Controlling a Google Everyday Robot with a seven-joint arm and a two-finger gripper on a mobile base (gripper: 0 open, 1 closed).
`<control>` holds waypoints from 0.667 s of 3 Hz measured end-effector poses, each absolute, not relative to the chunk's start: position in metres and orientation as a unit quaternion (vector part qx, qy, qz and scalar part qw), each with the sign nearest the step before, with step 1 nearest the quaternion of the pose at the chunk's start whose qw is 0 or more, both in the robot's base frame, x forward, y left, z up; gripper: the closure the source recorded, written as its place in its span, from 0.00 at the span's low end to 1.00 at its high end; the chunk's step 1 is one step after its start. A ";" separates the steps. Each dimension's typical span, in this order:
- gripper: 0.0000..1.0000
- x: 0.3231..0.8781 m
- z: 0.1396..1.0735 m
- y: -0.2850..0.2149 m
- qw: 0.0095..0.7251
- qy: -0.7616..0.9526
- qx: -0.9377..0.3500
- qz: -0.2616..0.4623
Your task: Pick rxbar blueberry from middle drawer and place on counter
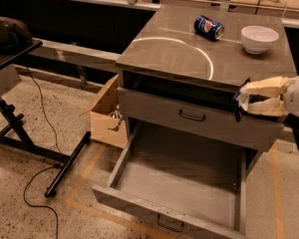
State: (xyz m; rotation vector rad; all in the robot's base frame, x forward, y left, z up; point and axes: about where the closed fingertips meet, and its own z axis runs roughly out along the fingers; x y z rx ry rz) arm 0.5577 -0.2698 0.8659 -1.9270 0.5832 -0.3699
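Note:
My gripper [243, 101] reaches in from the right, level with the counter's front edge, above the open middle drawer [179, 183]. Its cream fingers [261, 86] are shut on the rxbar blueberry [236, 107], a thin dark bar hanging on edge at the fingertips. The middle drawer is pulled far out and its grey floor is bare. The counter [179, 54] is the glossy grey-brown top with a pale arc mark, just left of and behind the gripper.
A blue Pepsi can [208, 26] lies on its side and a white bowl [259, 38] stands at the back of the counter. The upper drawer front [189, 116] sticks out slightly. A cardboard box [107, 116] and a black stand [20, 128] are on the left.

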 end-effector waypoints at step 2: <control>1.00 0.631 0.935 -0.281 0.505 0.258 -0.784 -0.252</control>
